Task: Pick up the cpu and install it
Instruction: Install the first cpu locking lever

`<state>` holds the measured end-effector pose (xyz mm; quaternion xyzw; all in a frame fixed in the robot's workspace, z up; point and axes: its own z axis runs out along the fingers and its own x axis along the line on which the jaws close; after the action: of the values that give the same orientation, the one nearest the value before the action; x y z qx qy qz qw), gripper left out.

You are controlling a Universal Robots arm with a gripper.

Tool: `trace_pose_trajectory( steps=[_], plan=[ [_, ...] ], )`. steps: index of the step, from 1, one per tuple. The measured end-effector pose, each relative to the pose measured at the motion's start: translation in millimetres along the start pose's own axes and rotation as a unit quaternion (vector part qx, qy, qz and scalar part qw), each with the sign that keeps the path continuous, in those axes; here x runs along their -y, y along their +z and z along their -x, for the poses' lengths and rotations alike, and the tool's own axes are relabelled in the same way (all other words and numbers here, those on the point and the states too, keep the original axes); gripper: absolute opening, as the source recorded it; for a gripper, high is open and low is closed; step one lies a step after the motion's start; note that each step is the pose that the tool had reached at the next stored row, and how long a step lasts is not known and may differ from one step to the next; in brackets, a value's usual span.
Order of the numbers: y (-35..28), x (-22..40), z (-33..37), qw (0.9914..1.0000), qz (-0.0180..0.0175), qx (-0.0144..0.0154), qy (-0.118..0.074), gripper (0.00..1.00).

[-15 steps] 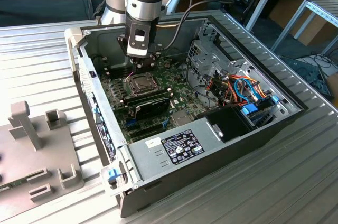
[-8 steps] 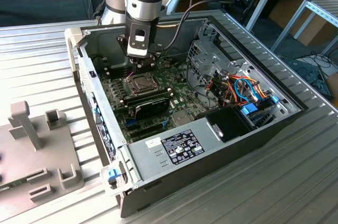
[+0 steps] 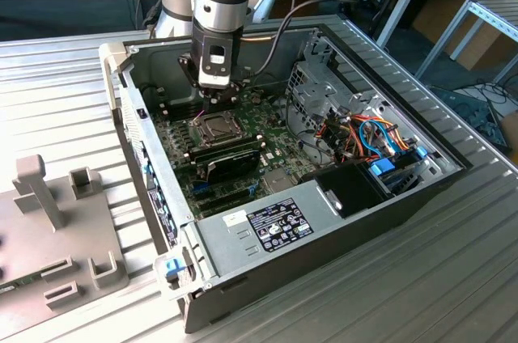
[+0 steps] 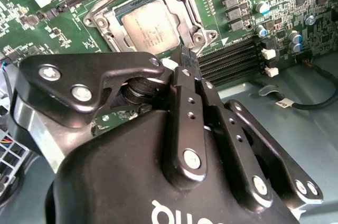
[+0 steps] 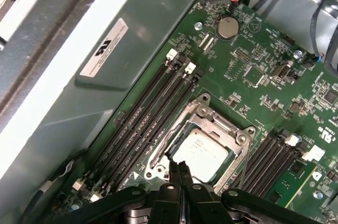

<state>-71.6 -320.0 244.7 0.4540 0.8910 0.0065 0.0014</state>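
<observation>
- Arm: I stood upright over the open computer case [image 3: 324,256], wrist pointed down into it.
- Pincer [image 5: 180,167]: fingers pressed together, gripping nothing, poised just above the near edge of the socket frame [image 5: 222,126].
- Case contents: green motherboard [image 5: 253,102], which carried the socket frame.
- Cpu [image 5: 203,152]: lay flat within the socket frame, silver top up.
- Case rested on the ribbed surface [image 3: 48,76].
</observation>
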Motion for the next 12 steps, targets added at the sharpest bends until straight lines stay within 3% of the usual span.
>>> trace_pose_trajectory(
  steps=[12],
  plan=[
    [0.0, 0.0, 0.0, 0.99999, 0.0, -0.0001, -0.005, 0.11]
  ],
)
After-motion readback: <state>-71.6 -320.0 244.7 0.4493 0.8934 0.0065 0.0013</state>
